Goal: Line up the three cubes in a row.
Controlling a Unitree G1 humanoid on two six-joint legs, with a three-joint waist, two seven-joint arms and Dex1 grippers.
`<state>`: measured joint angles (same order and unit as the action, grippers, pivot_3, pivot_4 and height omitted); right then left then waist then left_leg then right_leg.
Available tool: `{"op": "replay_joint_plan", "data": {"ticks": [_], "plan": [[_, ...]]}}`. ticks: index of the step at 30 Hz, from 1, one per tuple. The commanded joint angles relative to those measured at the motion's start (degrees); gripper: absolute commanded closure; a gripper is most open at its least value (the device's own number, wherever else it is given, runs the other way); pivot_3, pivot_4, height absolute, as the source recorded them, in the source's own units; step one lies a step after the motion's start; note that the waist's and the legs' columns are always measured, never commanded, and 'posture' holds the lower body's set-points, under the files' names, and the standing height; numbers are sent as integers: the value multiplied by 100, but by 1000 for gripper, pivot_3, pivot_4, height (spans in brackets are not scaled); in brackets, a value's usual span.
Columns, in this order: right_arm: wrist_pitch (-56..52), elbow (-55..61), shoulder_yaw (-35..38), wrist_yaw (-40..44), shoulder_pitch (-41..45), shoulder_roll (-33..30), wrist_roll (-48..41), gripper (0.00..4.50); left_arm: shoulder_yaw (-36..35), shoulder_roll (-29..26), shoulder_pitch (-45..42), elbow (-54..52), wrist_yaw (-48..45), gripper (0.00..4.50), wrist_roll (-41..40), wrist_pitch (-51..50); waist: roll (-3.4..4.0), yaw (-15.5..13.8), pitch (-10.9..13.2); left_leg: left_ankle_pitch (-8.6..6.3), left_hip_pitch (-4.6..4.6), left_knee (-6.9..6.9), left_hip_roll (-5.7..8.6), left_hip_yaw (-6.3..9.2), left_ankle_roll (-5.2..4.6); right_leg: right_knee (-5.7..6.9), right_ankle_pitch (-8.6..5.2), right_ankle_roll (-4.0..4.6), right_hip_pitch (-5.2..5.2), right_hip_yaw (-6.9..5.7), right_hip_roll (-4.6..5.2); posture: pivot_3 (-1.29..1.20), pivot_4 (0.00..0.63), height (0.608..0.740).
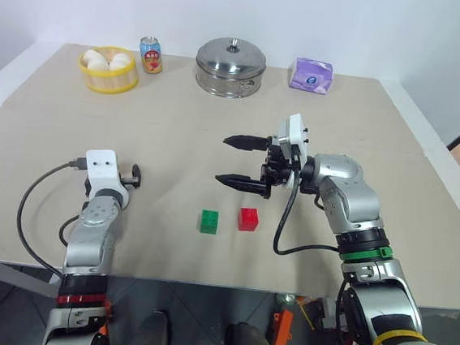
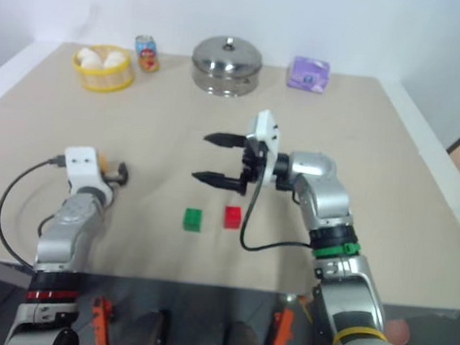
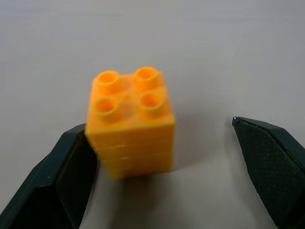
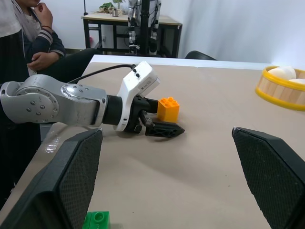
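The orange cube (image 4: 168,109) sits partly hidden behind the left gripper (image 4: 159,125). The picture's edge cuts off the green cube (image 4: 96,221).

No readable text anywhere. The soda can (image 1: 151,55) has a printed label, too small to make out. The purple tissue pack (image 1: 312,75) carries a pale printed patch, also illegible. No numbers or signs legible elsewhere.

Steel pot (image 1: 230,66), soda can (image 1: 151,55), tissue pack (image 1: 312,75)
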<state>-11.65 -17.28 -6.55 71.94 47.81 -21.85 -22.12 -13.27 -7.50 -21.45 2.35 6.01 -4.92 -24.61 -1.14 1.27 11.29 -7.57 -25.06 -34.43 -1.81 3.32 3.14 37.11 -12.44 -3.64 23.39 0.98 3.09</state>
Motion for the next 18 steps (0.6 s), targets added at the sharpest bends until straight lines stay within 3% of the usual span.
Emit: {"op": "replay_joint_plan", "data": {"ticks": [1,7,10,12,18], "plan": [[62,117,170,-20,64,-61,-54,0,23,-5,-117,-32,87,1095,71,222,0,0,0,0,0,0,0,0,0,0,0,0,0,0,0,0,150,739],[107,42,168,-22,93,-101,-16,0,0,-1,-90,6,186,3143,94,295,0,0,0,0,0,0,0,0,0,0,0,0,0,0,0,0,150,739],[116,40,172,-10,90,-125,-26,0,-7,-53,-82,48,102,3167,60,347,0,0,0,0,0,0,0,0,0,0,0,0,0,0,0,0,150,739],[95,75,202,18,74,-171,-62,0,31,-175,-103,76,-445,3167,-216,372,0,1,0,0,0,0,0,0,0,0,-2,2,0,0,0,0,150,739],[-253,352,343,470,-66,-629,-385,0,654,-1518,11,-214,-3513,3167,-848,1159,-1,4,1,0,-5,2,0,-2,3,-1,-13,23,6,-1,1,0,150,739]]}}
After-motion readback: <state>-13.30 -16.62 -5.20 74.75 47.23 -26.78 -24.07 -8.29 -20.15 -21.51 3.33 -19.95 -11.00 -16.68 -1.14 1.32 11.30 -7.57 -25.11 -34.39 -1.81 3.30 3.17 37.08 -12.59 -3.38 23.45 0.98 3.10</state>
